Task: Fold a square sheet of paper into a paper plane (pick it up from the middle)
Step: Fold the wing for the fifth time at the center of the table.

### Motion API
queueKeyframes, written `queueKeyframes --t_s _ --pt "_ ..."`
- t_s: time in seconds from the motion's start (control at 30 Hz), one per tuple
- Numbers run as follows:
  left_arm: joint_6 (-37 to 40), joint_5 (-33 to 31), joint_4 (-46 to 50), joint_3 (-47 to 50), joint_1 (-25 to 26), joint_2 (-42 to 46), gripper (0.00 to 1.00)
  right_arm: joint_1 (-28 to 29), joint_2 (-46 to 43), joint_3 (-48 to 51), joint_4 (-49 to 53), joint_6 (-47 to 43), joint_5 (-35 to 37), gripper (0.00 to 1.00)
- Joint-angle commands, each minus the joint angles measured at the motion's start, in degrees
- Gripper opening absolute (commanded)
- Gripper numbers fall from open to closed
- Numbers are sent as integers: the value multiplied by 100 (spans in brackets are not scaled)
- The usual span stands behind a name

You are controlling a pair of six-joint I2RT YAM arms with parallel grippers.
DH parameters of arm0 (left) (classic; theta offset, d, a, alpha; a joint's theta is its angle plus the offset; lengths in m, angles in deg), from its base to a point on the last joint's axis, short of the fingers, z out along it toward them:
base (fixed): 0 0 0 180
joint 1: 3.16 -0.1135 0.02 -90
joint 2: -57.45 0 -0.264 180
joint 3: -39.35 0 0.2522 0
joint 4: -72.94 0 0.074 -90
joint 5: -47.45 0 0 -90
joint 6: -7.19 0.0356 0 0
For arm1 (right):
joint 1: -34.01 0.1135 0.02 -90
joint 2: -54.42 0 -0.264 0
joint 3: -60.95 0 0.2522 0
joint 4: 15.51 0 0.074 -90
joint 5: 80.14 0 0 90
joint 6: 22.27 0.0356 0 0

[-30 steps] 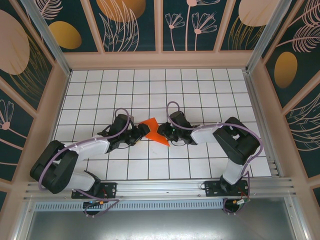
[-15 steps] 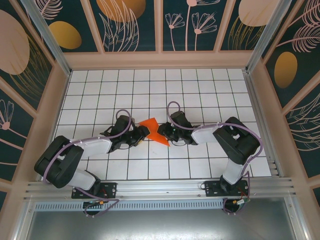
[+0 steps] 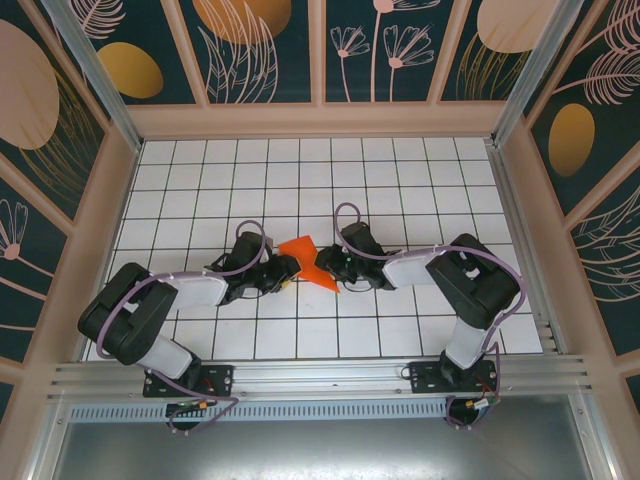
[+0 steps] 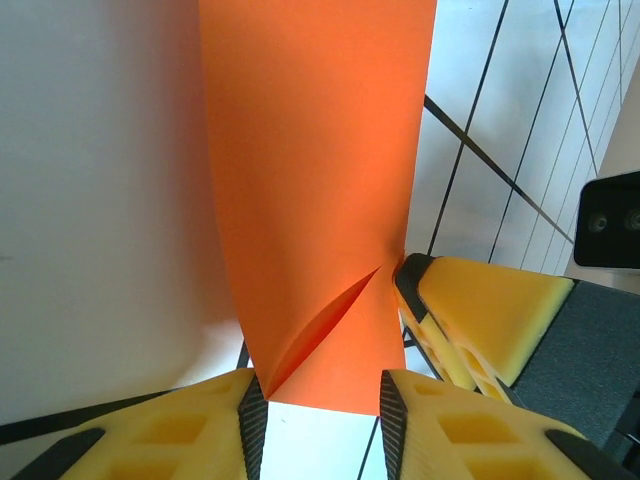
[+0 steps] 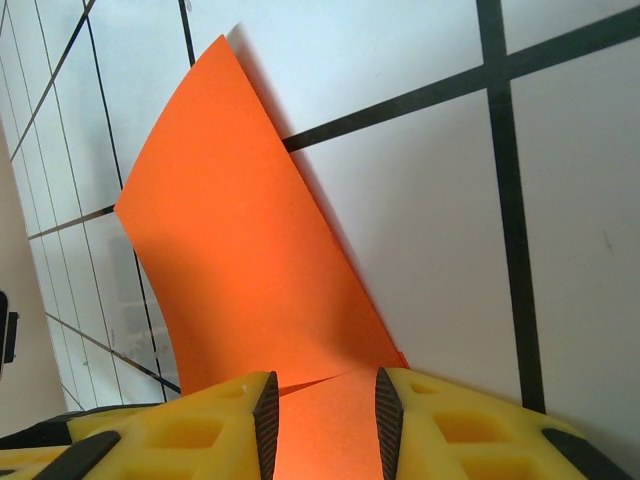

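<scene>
The workspace is a white tiled tabletop (image 3: 400, 180) with black grid lines, enclosed by dark floral wall panels (image 3: 260, 50). Top view: both arms reach to the centre, where the square sheet of paper (image 3: 303, 256) (bent and creased, not flat) sits between the left fingers (image 3: 283, 268) and the right fingers (image 3: 326, 267), touching both. Left wrist view: the sheet (image 4: 310, 200) rises clear of the tabletop as a curved band. Its near edge sits in the gap of the left fingers (image 4: 190, 425), which stand partly apart and flank it; whether they clamp it cannot be told. One right finger (image 4: 490, 305) touches the sheet's edge where a diagonal crease starts. Right wrist view: the sheet (image 5: 240, 250) runs through the narrow gap of the right fingers (image 5: 470, 425) and lifts away, casting a shadow; this reads as a grip. Judgement: a fold is in hand, partway through the task, with no dart shape yet. The next move calls for a firm hold on the left side, then aligned edges before any crease is pressed.
</scene>
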Motion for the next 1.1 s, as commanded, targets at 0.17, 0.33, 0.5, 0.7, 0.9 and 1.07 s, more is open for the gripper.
queueKeyframes --t_s 0.17,0.33,0.5,0.7,0.9,1.07 --pt "-212 208 -576 80 34 -125 32 -38 15 267 -351 -168 -121 36" --pt "-241 281 -690 124 33 -159 20 -84 -143 400 -795 -526 -284 38" --pt "-242 297 -688 133 29 -134 9 -98 -370 360 -860 -1045 -283 50" --pt "-276 294 -608 108 34 -46 5 -79 -1159 548 -421 -2436 580 71" --pt "-316 296 -500 38 29 -23 4 23 -2056 1406 -899 -3972 1577 71" --pt "-336 281 -416 -37 34 14 4 526 -2441 2010 -1684 -5377 2097 73"
